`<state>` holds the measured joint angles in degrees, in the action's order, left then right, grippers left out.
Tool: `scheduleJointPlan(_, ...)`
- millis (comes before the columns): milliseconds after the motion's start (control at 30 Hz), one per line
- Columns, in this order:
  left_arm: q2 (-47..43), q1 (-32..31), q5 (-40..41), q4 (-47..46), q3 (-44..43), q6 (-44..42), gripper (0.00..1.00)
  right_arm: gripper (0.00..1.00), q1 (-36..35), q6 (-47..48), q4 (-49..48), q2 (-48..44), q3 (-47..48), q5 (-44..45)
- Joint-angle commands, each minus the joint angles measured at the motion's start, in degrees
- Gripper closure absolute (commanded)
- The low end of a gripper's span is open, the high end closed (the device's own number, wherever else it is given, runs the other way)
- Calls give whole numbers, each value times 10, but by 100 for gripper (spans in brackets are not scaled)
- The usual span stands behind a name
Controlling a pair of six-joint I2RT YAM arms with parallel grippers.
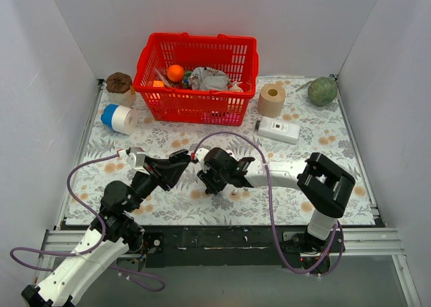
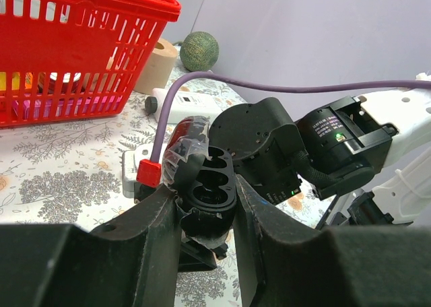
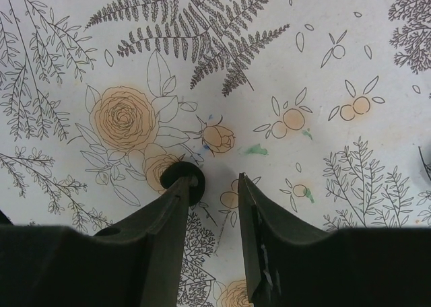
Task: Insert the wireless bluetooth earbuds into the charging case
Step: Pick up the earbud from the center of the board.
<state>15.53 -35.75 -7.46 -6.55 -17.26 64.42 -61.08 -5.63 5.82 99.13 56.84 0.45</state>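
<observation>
Left hand (image 2: 205,191) is clenched on the open charging case (image 2: 202,199), apparently raised clear of the surface (image 3: 303,51), and its two sockets (image 2: 217,167) are bare and turned toward the other arm, so nothing is loaded yet. Right hand (image 3: 214,180) is down low over the floral cloth, jaws parted with nothing between them. And look where the black earbud (image 3: 180,174) sits: right at one fingertip (image 3: 174,202), not in the gap. Whether it actually touches that tip, I can't say. So this looks like the pickup, and it wants care. I'd say the hand should slide sideways until the bud is centred between the pads, then close slowly, because a bud this small and round could easily squirt out or get nudged away. Once it's gripped, a straight lift and a short carry should do, since the case waits nearby and only needs holding steady.
</observation>
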Motion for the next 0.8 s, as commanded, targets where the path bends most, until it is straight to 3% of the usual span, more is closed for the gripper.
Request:
scheduleJointPlan(0, -4, -1, 3, -2, -9, -2, 100, 57, -11, -3, -7, 12, 16, 14)
scheduleJointPlan(767, -12, -1, 0, 3, -8, 4, 100, 63, -45, -32, -15, -15, -24, 29)
